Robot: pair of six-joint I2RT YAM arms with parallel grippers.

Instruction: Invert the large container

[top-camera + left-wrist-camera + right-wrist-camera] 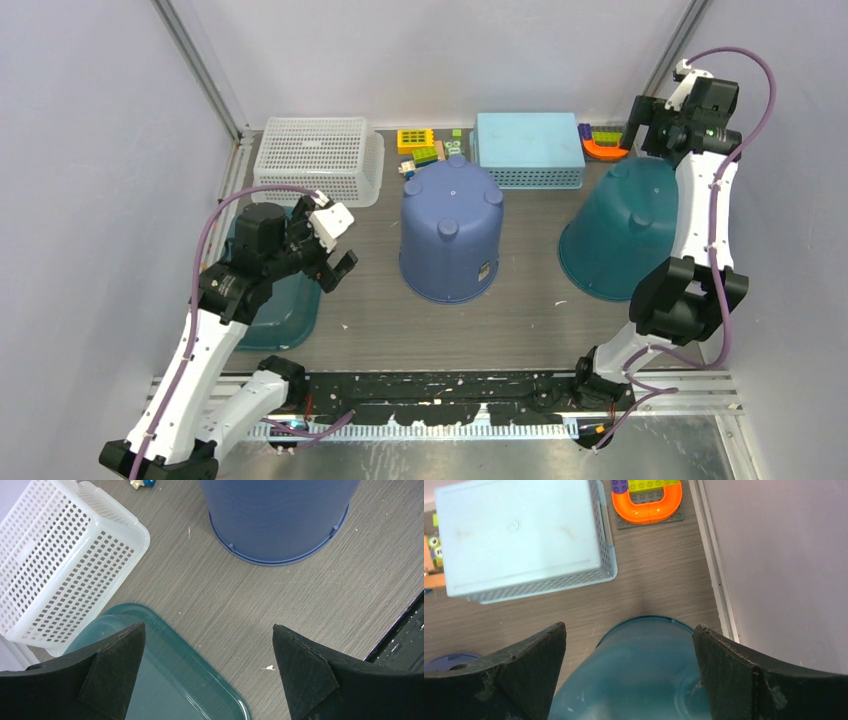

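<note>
Evidently the right arm is the one placed for this job. Its right end effector (629, 632) hangs open, fingers spread wide and holding nothing, just behind the closed end of the teal bucket (620, 235), which stands on the worktop (520, 310) to the right of the blue bucket (451, 230) and apart from it. I take the teal bucket for the large container, though the blue bucket is of similar size and the pictures do not settle which is meant.

From above, the teal bucket shows its narrow closed end uppermost and its wide end down. Its long axis therefore runs roughly upright, and it appears to rest mouth down; whether it leans slightly I cannot tell. In the right wrist view its rounded upper edge lies between the two spread fingers, a little below them, with no contact visible.

Left of the blue bucket, the left end effector (208, 630) is also open and empty, hovering over bare worktop beside a teal tray (285, 305). It is well apart from the teal bucket, with the blue bucket standing between them. That blue bucket sits rim down, base up.

Any coming move on the teal bucket would turn on that upright axis: the fingers come at it from behind the closed end, not from the rim.
</note>
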